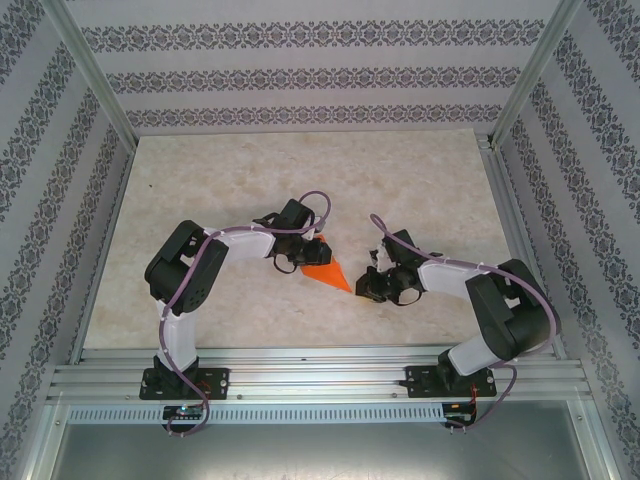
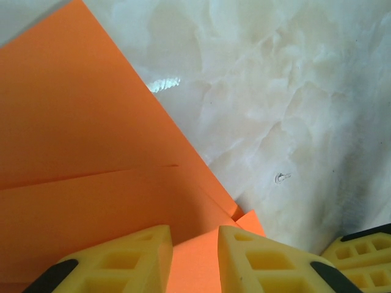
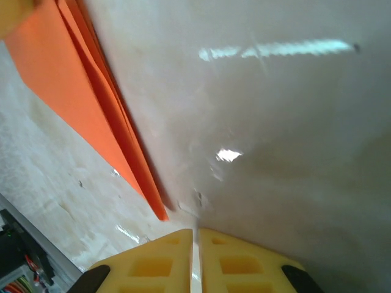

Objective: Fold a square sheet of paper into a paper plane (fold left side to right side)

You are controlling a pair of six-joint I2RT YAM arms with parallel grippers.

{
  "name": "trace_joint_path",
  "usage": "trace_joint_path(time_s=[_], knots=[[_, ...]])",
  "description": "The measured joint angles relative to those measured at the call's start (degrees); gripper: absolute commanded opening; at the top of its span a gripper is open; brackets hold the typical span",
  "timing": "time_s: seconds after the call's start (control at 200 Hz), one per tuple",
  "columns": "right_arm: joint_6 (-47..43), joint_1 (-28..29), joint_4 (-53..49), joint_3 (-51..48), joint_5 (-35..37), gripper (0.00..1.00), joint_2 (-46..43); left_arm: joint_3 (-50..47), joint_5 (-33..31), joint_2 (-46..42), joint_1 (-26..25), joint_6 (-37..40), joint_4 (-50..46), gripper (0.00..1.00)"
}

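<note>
The square sheet of paper is folded into a bright orange pointed wedge, the paper plane [image 1: 326, 272], lying flat at the table's middle with its tip toward the right arm. My left gripper [image 1: 297, 262] stands over the wedge's wide end. In the left wrist view its yellow fingers [image 2: 256, 256] sit a little apart, open, with layered orange flaps [image 2: 91, 152] under and between them. My right gripper [image 1: 369, 287] is shut on nothing and rests low on the table just right of the tip. In the right wrist view, the paper's stacked edges [image 3: 73, 91] end just left of that shut gripper [image 3: 197, 235].
The marble-patterned table [image 1: 300, 180] is boxed in by patterned walls at the left, back and right. An aluminium rail [image 1: 320, 370] with both arm bases runs along the near edge. The right gripper's finger [image 2: 360, 250] shows close beside the left one.
</note>
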Motion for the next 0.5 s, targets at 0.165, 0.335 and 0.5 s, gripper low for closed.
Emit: trace_joint_path(time_s=[0.165, 0.335, 0.5], knots=[[-1.8, 0.0, -7.5, 2.7, 1.7, 0.21, -4.3, 0.0, 0.6, 0.0, 0.0, -0.3, 0.2, 0.32], [-4.4, 0.0, -8.9, 8.0, 2.9, 0.27, -6.5, 1.7, 0.7, -0.7, 0.4, -0.3, -1.8, 0.40], [-7.7, 0.0, -7.1, 10.2, 3.2, 0.30, -4.2, 4.2, 1.0, -7.1, 2.8, 0.1, -3.9, 0.50]])
